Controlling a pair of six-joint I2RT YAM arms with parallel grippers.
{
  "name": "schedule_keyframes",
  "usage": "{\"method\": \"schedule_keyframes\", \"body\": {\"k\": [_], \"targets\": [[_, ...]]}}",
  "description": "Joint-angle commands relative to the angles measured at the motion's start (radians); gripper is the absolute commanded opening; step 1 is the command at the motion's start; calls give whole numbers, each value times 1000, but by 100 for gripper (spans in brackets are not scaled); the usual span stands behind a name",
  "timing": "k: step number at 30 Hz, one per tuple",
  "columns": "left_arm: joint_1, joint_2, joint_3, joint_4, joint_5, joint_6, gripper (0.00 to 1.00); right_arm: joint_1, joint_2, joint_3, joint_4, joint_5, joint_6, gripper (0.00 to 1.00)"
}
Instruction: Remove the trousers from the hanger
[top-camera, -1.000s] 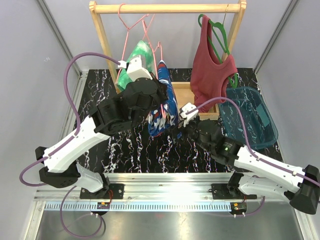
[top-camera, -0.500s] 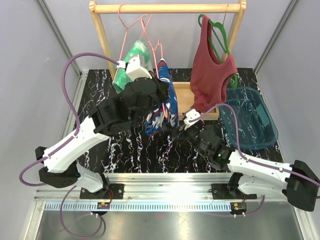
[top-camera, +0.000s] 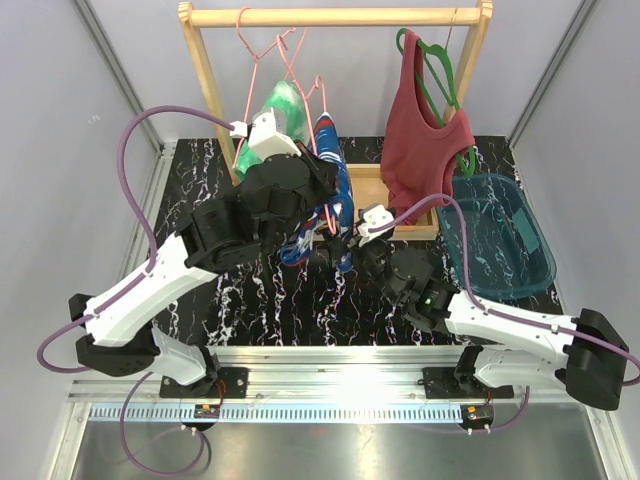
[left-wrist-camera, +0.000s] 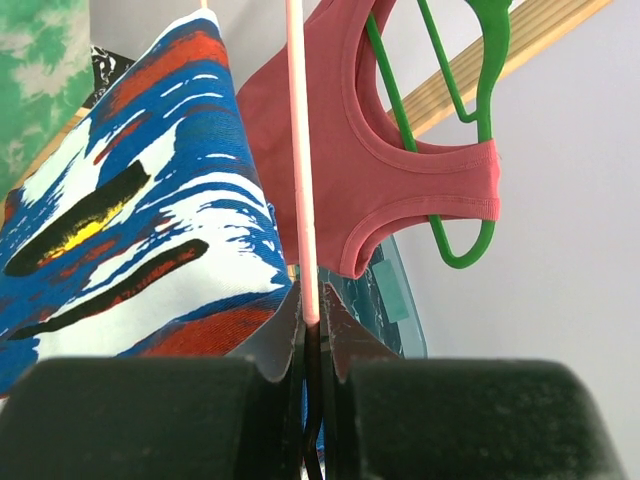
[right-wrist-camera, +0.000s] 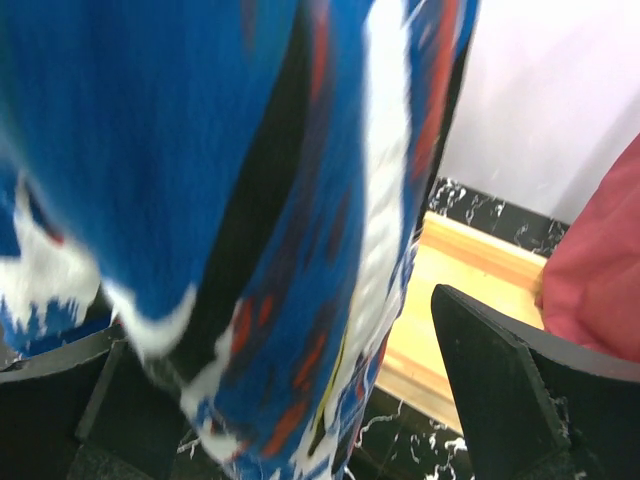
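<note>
Black marbled worktop (top-camera: 260, 290) runs under a wooden rack (top-camera: 330, 16), and nothing is off the rack yet. Nearest us, in front of the rack, the right gripper (right-wrist-camera: 270, 330) has its jaws spread wide either side of the lower end of the blue printed trousers (left-wrist-camera: 150, 220), not pinching them. Below the rack's rail, the left gripper (left-wrist-camera: 312, 335) has its jaws clamped on the pink hanger (left-wrist-camera: 297, 150) wire, which seems to carry that pair. Further back, by the rack's left post, the green tie-dye trousers (top-camera: 283, 108) hang untouched. We judge the task barely begun: both pairs are yet to be pulled free.
</note>
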Motion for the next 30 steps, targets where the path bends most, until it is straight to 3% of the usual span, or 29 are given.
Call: {"method": "schedule_keyframes", "body": {"k": [1,7,11,16,24,30], "targets": [[-7,-78,29,182,-62,-8,0,7,-25,85,55,38,-11,100],[-6,-78,42,180,-65,9,0,7,-28,180,-106,-66,12,100],[-6,-66,94,171,-64,14,0,7,1,148,-159,-46,53,99],[-6,-67,97,172,-73,4,0,10,-15,32,-75,-36,120,99],[-6,-70,68,201,-79,-19,0,19,16,102,-136,-37,107,99],[-6,-75,65,217,-93,-32,0,47,25,-11,-29,-22,127,99]]}}
